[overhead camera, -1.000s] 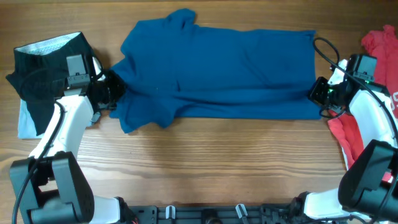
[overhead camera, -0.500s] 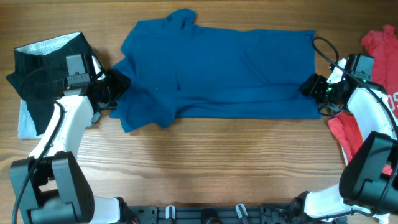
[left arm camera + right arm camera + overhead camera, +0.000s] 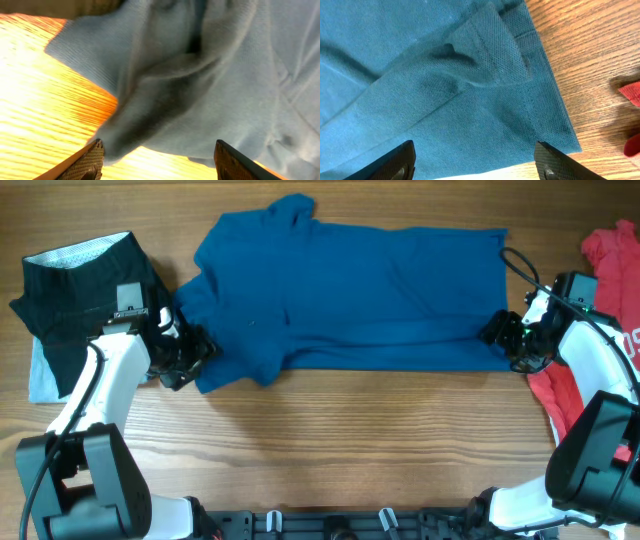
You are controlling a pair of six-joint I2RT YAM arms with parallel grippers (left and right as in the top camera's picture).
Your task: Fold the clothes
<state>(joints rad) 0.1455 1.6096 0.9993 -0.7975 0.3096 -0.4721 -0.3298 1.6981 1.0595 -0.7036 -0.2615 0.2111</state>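
Observation:
The clothes lie on the wooden table. A large deep-blue collared shirt is spread across the middle, its near half doubled over. My left gripper stands open at the shirt's left lower edge; in the left wrist view its fingers straddle the washed-out shirt edge with bare wood between them. My right gripper is open over the shirt's right hem corner, nothing pinched. A black garment lies far left. A red T-shirt lies far right.
A pale blue cloth pokes out under the black garment. Red fabric also lies beside my right arm and shows at the right edge of the right wrist view. Bare wood runs along the table's front.
Both grippers went from shut on the shirt's edges to open, letting the fabric go. The left gripper shifted toward the table's front; the right one barely moved.

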